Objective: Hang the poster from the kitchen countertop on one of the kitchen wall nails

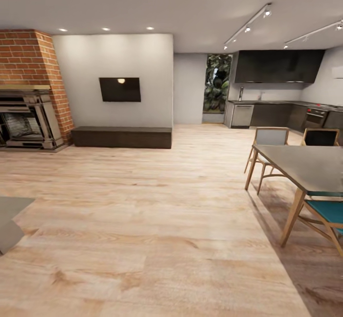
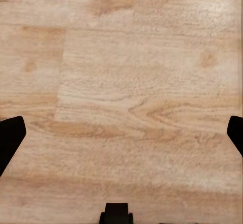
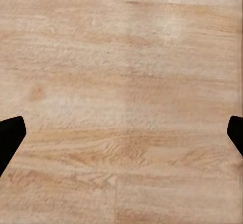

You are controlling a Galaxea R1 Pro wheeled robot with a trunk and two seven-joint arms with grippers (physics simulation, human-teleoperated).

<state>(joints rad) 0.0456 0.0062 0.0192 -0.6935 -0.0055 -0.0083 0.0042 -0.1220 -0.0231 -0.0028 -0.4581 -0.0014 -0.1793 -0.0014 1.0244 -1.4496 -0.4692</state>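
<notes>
Evidently nothing is done yet: the left hand (image 2: 121,133) and right hand (image 3: 121,133) hang spread wide and empty over the wood floor (image 1: 143,212), the kitchen desk (image 1: 286,102) lies far across the room, and the poster is too distant to make out.

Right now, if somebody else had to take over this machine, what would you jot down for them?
Left tool: open, nothing in it, pointing down at the wood floor.
Right tool: open, nothing in it, also over bare floor.
Where things are: the kitchen countertop is far off across the room, behind the dining table. From here the poster and the wall nails are too small to make out.
Done: nothing picked up.
Left: drive over to the kitchen, find the poster on the countertop, lift it, and hang it on a nail.
</notes>
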